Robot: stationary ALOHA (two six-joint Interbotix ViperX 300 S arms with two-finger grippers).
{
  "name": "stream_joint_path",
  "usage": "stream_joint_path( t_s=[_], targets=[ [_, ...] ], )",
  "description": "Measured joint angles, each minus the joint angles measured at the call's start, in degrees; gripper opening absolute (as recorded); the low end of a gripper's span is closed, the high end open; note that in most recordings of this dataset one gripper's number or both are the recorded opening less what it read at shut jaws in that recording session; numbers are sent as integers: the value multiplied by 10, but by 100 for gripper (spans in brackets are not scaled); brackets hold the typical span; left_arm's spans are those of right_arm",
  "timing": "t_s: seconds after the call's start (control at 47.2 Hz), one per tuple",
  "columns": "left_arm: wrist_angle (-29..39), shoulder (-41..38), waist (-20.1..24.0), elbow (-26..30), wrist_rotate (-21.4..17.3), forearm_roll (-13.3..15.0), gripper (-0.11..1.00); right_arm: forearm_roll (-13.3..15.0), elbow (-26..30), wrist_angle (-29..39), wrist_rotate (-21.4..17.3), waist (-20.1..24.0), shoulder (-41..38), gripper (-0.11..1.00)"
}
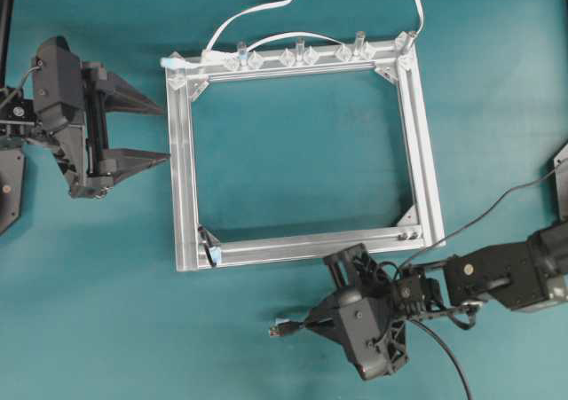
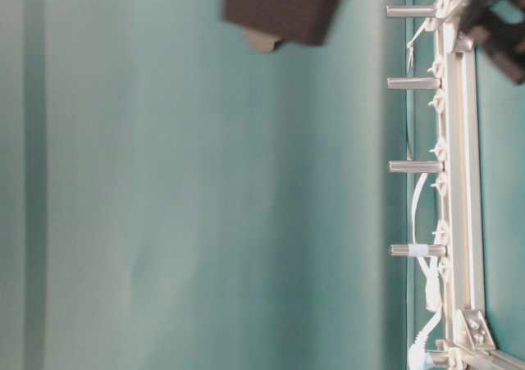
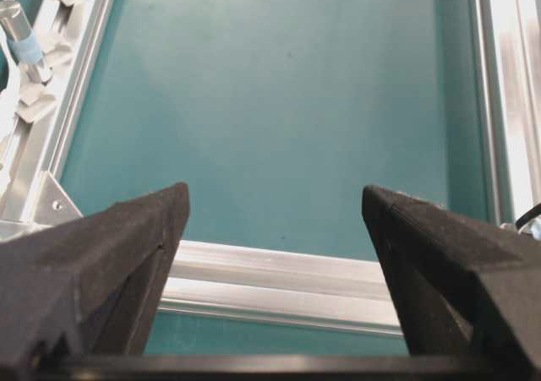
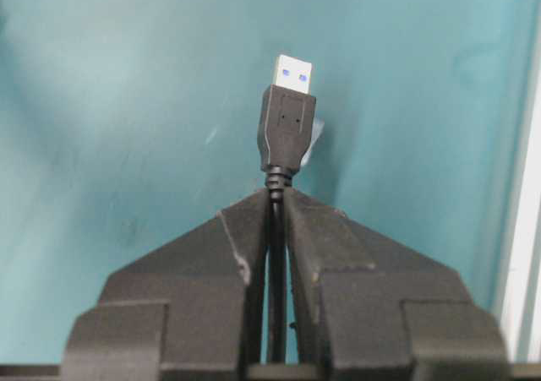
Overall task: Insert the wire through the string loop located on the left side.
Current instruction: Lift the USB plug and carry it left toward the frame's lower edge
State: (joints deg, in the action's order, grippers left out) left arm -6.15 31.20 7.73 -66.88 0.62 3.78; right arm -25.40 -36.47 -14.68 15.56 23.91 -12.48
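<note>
Your wire (image 4: 285,132) is pinched just behind its plug in the right tool (image 1: 312,323), plug pointing left over the surface (image 1: 106,311), near side of the silver frame (image 1: 185,196). The string loop (image 1: 210,245) sits at the frame's near-left corner. Keep the plug level, aim squarely, advance slowly; the left tool (image 1: 142,132) waits spread wide, far-left.

Four views of one teal table (image 1: 106,311).
The overhead view looked straight down; the table-level view was turned sideways; both wrist cameras looked closely past their jaws; all four views shared the silver frame (image 1: 185,196).
</note>
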Motion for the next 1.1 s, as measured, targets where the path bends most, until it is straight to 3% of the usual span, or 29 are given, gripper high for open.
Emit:
stream_joint_path(
  t_s=[0.233, 1.102],
  targets=[
    [1, 0, -9, 0, 0, 0, 87, -1, 0, 28, 1, -4, 23, 9],
    [4, 0, -16, 0, 0, 0, 87, 6, 0, 30, 2, -21, 41, 9]
  ],
)
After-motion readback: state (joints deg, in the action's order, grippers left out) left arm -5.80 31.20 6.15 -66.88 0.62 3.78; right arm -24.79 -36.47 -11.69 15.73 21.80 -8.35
